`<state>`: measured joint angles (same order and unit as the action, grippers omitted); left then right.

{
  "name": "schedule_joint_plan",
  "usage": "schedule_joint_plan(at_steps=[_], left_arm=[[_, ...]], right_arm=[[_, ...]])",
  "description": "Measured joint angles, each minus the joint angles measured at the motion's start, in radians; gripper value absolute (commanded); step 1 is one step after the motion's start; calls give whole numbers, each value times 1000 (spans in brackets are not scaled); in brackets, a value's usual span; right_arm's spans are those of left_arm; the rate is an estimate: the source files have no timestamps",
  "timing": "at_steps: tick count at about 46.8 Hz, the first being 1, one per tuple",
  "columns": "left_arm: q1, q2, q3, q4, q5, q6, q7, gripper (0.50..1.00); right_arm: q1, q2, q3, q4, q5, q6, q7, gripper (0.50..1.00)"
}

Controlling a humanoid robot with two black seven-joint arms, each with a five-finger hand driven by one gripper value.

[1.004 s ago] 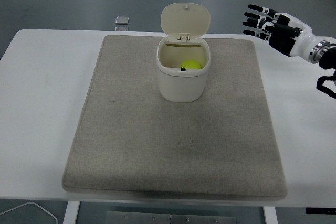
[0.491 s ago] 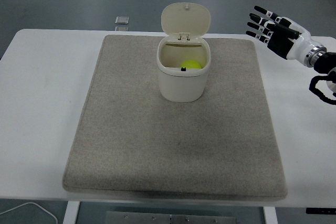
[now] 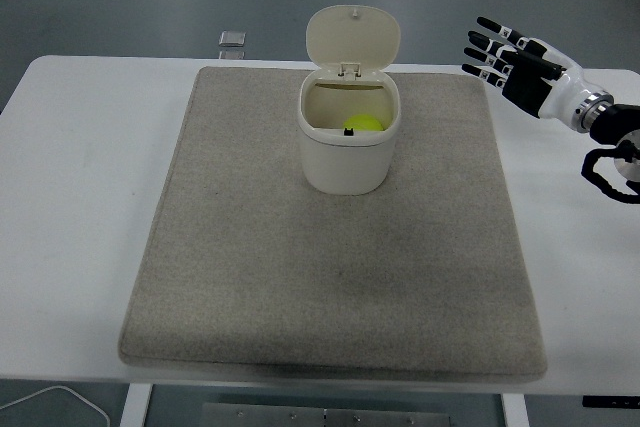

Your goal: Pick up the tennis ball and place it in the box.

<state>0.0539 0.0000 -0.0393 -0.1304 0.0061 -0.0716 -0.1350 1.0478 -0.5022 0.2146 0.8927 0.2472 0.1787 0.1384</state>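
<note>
Presently, near to far:
Worktop (image 3: 70, 197): white, carrying a grey mat (image 3: 330, 277).
Box (image 3: 345, 147): cream, mid-mat, lid upright at its far side.
Tennis ball (image 3: 363, 124): yellow-green, inside the box.
Right hand (image 3: 508, 59): far right, above the mat's corner, fingers spread, holding nothing.
Small object (image 3: 232, 39): far edge, unidentifiable.

The tennis ball (image 3: 363, 123) is mostly hidden behind the front wall of the box (image 3: 350, 142). My right arm is cut off by the picture's right edge. The small object (image 3: 232, 39) past the mat is too small to identify.
</note>
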Motion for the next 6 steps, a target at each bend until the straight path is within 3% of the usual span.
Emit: schedule_joint_plan(at_steps=[6], left_arm=[[0, 0, 1, 0, 0, 0, 0, 992]], right_arm=[[-2, 1, 0, 0, 0, 1, 0, 934]])
